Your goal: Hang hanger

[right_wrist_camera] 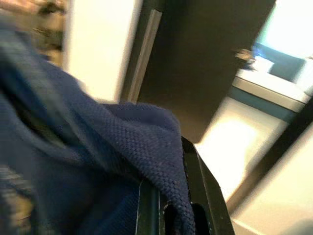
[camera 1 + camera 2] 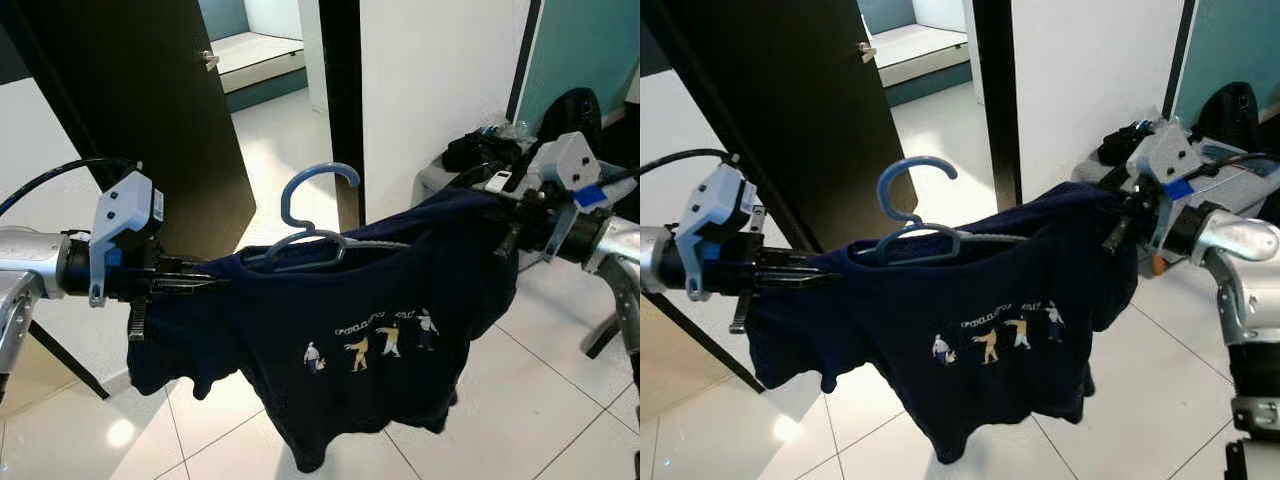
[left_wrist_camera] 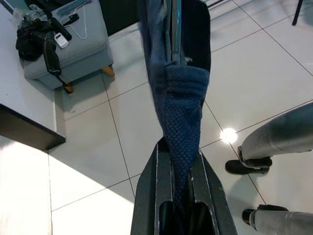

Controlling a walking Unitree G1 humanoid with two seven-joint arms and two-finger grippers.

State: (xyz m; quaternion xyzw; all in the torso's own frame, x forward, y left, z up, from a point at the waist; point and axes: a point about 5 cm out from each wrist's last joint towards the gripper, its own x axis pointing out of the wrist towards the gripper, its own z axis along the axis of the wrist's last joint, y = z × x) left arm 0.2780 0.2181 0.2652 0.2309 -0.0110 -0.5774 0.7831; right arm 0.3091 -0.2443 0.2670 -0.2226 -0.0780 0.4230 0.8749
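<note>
Between my two arms hangs a navy T-shirt (image 2: 370, 350) on a blue hanger (image 2: 310, 225), stretched out over the white tiled floor (image 2: 520, 400). My left gripper (image 2: 190, 278) has its fingers pinched together on the shirt's shoulder fabric at the left end; the left wrist view shows the knit cloth wedged between the two black fingers (image 3: 156, 196). My right gripper (image 2: 510, 235) is at the other shoulder, fabric draped over it, and the right wrist view shows cloth bunched between those fingers (image 1: 195, 196) too, so it looks clamped on the shirt as well. The hanger's hook rises clear above the collar, curving toward the right, and touches nothing. The shirt carries a row of small printed figures (image 2: 370, 350) across the chest.

Straight ahead, behind the hook, stands a dark open door (image 2: 150, 120) with a handle (image 2: 209, 60), and next to it a black door frame (image 2: 340, 100) and a white wall (image 2: 440, 90). Beyond the doorway I see a bright room with a low ledge (image 2: 255, 55). Off to my right, near the wall, sits a grey ottoman (image 3: 73, 49) piled with a black bag (image 2: 475, 150) and a remote (image 3: 61, 40). A second black bag (image 2: 575, 110) rests farther right against the teal wall (image 2: 585, 50).
</note>
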